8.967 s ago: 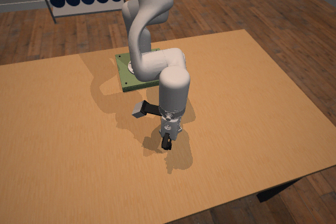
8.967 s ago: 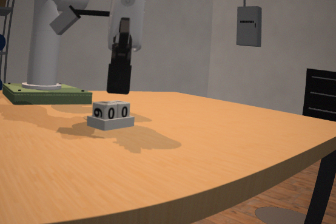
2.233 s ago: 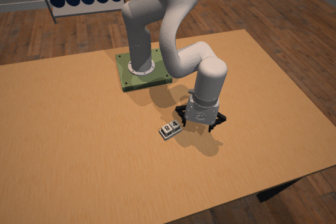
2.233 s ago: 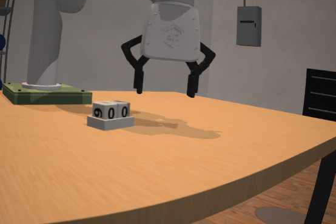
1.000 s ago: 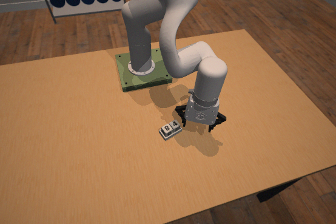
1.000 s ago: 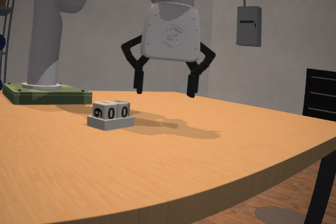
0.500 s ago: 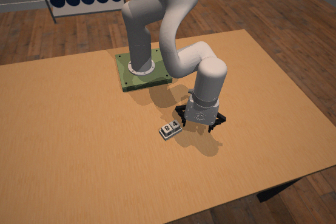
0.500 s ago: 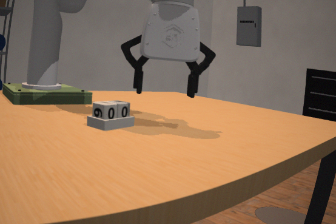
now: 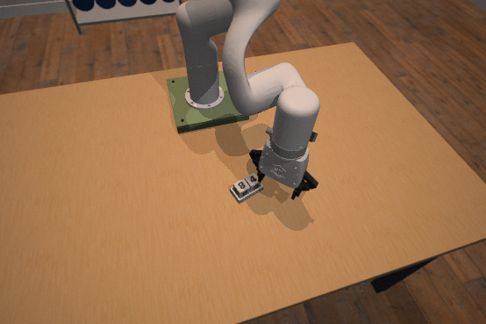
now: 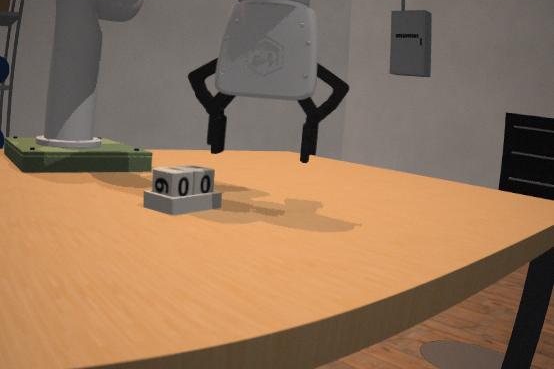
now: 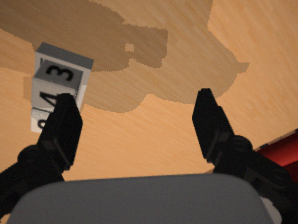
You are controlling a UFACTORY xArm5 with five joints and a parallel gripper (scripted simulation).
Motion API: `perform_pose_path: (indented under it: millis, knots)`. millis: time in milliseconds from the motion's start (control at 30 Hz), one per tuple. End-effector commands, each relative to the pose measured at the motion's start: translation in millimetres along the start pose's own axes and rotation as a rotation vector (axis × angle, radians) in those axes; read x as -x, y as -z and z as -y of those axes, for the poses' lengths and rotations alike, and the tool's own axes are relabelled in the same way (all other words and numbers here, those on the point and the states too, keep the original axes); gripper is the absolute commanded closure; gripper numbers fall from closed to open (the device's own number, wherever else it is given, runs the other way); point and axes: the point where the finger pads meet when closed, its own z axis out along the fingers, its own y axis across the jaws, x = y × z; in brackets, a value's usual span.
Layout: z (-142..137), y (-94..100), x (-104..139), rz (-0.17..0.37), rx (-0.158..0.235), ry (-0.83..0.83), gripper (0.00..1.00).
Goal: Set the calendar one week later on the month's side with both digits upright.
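Wood-grained surface (image 9: 132, 205) (image 10: 225, 263) (image 11: 160, 135) carries the calendar tray (image 9: 240, 199) (image 10: 173, 204) (image 11: 86, 64). Tray position: flat, near the green base plate (image 9: 180, 127) (image 10: 85, 162). Both number cubes sit in it side by side. Claw (image 9: 277, 189) (image 10: 261, 155) (image 11: 137, 105): spread wide, holding nothing, raised above the surface near the tray.

Top view: 8 and 4 on the upper faces. Exterior view: 0 and 0 on one long side, a 6 or 9 on the end; upper digits unreadable there. Wrist view alone: a 3 on the opposite end face; one black finger overlaps the tray, the 8 partly hidden. Side bearing the month: cannot identify.
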Motion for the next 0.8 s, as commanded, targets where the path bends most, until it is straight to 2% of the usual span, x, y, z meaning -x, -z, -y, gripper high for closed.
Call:
perform_pose_path:
  millis: [0,67,267,400,467,533,600,767]
  knots:
    - [1,1.1,5,0.001,0.003,-0.135,0.0]
    - [3,1.1,8,0.001,0.003,-0.205,0.0]
    - [8,1.1,17,0.001,0.003,-0.239,0.0]
    - [10,1.1,23,0.001,0.003,-0.397,0.0]
    - [10,1.1,23,0.001,0.003,-0.397,0.0]
    - [12,1.1,25,0.001,0.003,-0.467,0.0]
    - [16,1.1,33,0.001,0.003,-0.471,0.0]
    - [17,1.0,36,0.001,0.003,-0.531,0.0]
